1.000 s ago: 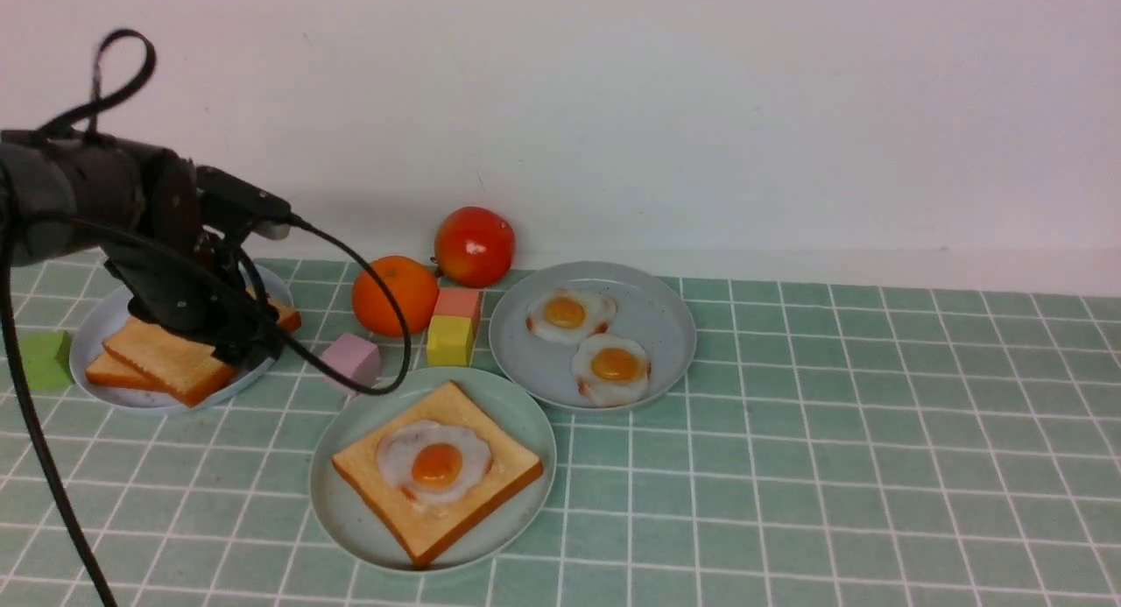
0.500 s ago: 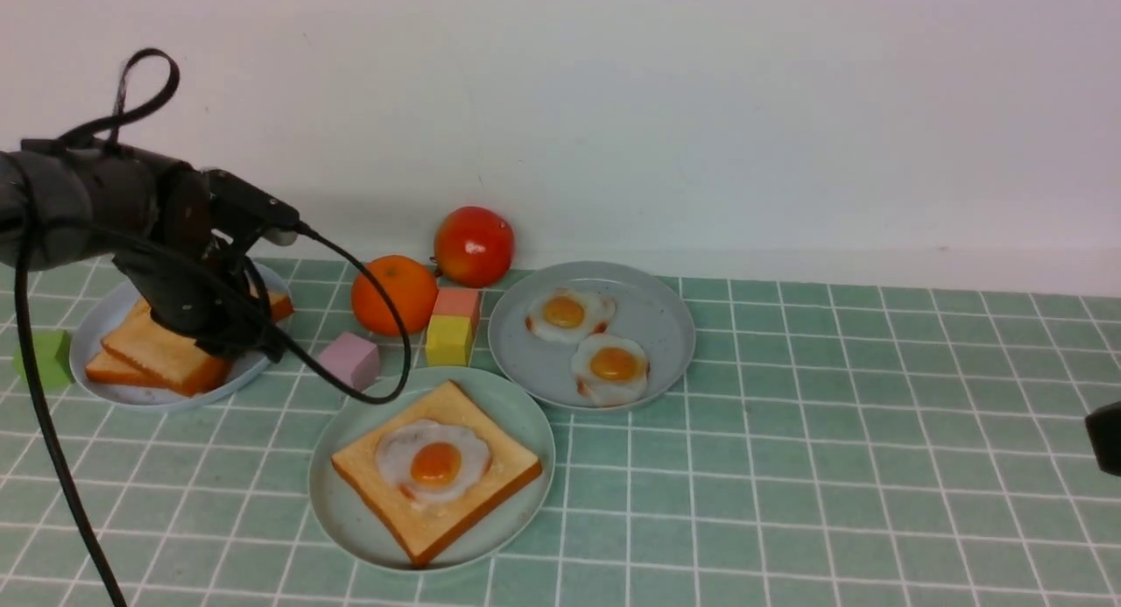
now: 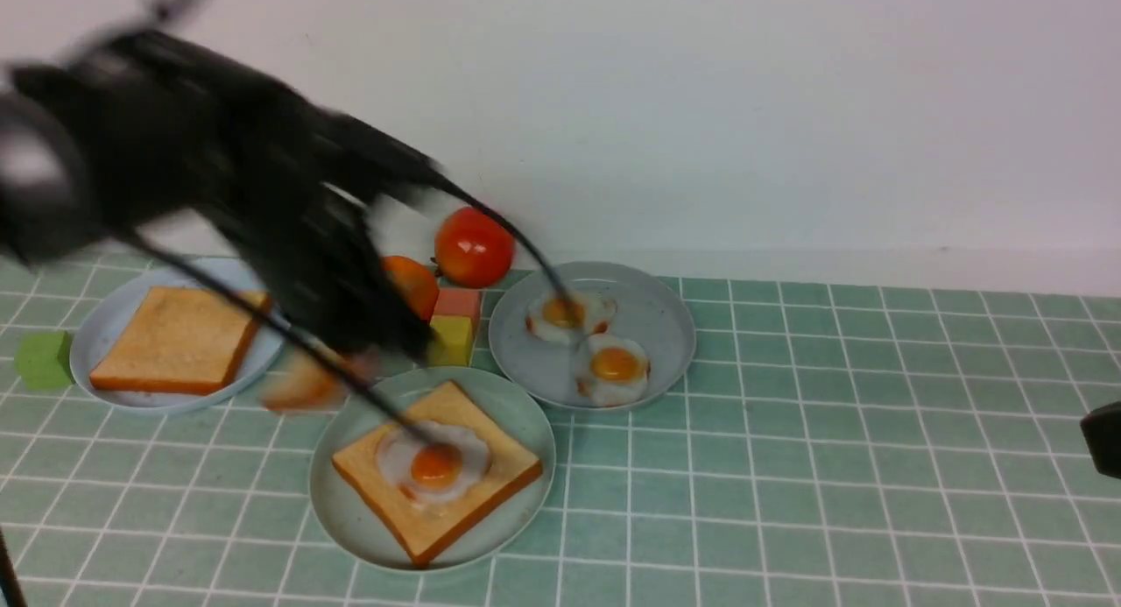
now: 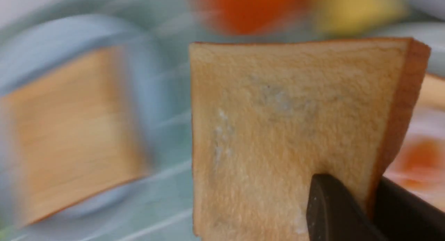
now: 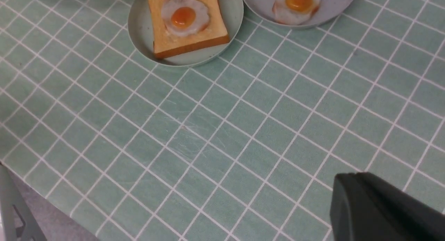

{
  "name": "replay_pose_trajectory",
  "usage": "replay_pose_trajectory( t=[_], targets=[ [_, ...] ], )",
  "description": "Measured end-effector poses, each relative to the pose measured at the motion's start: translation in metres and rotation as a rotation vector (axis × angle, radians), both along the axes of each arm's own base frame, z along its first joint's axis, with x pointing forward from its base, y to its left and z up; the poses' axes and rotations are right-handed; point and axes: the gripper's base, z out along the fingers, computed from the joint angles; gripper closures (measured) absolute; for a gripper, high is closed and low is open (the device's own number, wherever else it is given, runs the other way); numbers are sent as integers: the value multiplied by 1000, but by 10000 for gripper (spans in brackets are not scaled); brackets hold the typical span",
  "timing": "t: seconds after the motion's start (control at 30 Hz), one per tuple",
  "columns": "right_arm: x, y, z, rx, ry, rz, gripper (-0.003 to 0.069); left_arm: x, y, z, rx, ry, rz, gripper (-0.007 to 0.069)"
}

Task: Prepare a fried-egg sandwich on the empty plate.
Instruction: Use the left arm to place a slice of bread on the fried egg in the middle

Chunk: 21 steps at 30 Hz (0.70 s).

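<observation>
Front view: the left gripper point(image 3: 355, 340) carries a square golden-brown toast slice point(image 3: 302, 388) at ten o'clock of the round mint-green plate point(image 3: 355, 524) bearing egg-topped toast point(image 3: 464, 511). Left wrist view: fingers point(image 4: 330, 209) pinch one corner, so level it squarely over the egg point(image 3: 435, 464) before releasing. Right wrist view: the closed right gripper point(image 5: 382, 206) sits clear.

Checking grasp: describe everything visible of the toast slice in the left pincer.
The toast slice is square, golden-brown, with a darker orange crust and faint pale smudges on its face. It faces the wrist camera, clamped near one corner by the left pincer, with nothing else seen touching it. The front view shows it only as a blur.
</observation>
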Motion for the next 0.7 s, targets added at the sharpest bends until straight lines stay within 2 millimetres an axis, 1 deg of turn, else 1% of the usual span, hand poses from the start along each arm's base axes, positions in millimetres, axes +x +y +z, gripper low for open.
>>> replay_pose_trajectory(
  t=[0.07,0.13,0.2,0.37,0.57,0.7],
  targets=[
    [0,1,0,6,3,5,645,-15,-22,-11,27,4,-60,529],
    [-2,1,0,7,13,11,645,-25,-42,-24,99,-6,-107,529],
    [-5,0,0,11,20,18,645,-27,-50,-34,151,-19,-128,529],
    [-16,-2,5,48,2,31,645,-23,-57,-52,201,-14,-136,529],
    [-30,-8,11,80,-40,38,645,-23,-59,-60,182,16,-124,529],
    [-41,-12,14,96,-75,40,645,-27,-61,-62,167,61,-152,521]
  ],
)
